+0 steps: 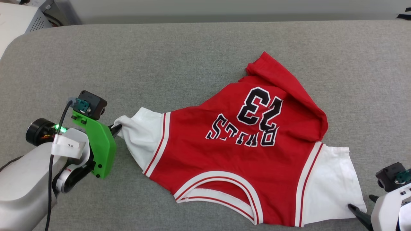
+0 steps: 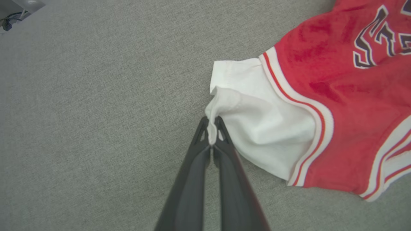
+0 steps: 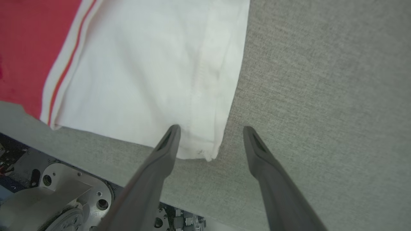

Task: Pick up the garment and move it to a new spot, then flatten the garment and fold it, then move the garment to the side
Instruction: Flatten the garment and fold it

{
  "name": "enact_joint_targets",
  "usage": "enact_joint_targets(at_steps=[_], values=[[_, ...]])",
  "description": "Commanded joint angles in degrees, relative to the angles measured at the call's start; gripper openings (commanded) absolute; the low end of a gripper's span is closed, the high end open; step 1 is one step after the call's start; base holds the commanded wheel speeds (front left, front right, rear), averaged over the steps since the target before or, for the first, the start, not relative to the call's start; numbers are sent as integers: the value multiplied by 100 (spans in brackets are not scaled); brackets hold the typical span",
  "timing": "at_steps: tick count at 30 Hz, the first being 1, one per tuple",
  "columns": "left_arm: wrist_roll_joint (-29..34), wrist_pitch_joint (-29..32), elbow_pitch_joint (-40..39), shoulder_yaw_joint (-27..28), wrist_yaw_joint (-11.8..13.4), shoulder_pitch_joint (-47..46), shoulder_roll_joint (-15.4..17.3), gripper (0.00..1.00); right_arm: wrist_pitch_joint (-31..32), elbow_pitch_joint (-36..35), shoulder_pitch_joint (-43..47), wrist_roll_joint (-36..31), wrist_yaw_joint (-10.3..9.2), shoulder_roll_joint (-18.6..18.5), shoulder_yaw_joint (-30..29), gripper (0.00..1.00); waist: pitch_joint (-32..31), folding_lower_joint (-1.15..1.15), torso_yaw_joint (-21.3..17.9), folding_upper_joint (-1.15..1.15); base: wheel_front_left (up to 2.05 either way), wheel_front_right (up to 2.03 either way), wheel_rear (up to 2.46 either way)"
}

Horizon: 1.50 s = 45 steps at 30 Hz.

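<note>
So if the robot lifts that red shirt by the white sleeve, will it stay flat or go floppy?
Probably floppy: the sleeve bunches into a soft fold where the left hand pinches it. The shirt would likely hang and drag behind, since its far hem lies loosely folded over. The cloth looks thin, so it is probably light, and it should not roll or break.

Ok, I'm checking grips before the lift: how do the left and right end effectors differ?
The left end effector is shut, pinching a white sleeve of the shirt; the right end effector is open and grips nothing. The left one's sleeve is bunched at the pinch; the sleeve by the right one lies flat, its corner between the open fingers. Both are at a sleeve's edge.
</note>
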Motion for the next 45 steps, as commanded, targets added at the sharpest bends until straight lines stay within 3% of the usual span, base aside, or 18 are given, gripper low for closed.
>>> enact_joint_targets(at_steps=[1, 6, 10, 12, 16, 21, 33, 39, 45], values=[[48, -15, -64, 17, 57, 35, 43, 0, -59, 136, -115, -3, -3, 31, 101, 100, 90, 0, 65, 0, 0, 0, 0], [76, -55, -259, 44, 134, 16, 73, 0, -300, 953, -344, -200, -3, 135, 869, 100, 193, 0, 109, 0, 0, 0, 0], [35, -155, -292, 56, 184, 135, 93, 0, -514, 1324, -451, 55, -3, 382, 1399, 100, 169, 0, 82, 0, 0, 0, 0], [-3, -216, -309, 56, 209, 240, 114, 0, -629, 1392, -522, 115, -3, 391, 1531, 0, 114, 0, 47, 0, 0, 0, 0], [-133, -358, -400, 87, 251, 473, 176, 0, -1008, 1471, -652, 35, -3, 259, 1526, 0, -71, 0, -11, 0, 0, 0, 0], [-397, -631, -750, 244, 326, 793, 335, 0, -1480, 1213, -613, 194, -3, 274, 1093, 0, -414, 0, -48, 0, 0, 0, 0], [-979, -980, -2204, 865, 396, 823, 695, 0, -1855, -357, -767, 553, -3, 489, -347, 0, -896, 0, -13, 0, 0, 0, 0], [-1013, -1239, -2687, 1245, 321, 348, 532, 0, -2015, -944, -1400, 823, -3, 721, -1045, 0, -893, 0, 36, 0, 0, 0, 0], [-801, -1452, -2709, 1445, 227, -314, 86, 0, -2090, -1122, -2266, 841, -3, 860, -1448, 0, -791, 0, 77, 0, 0, 0, 0]])
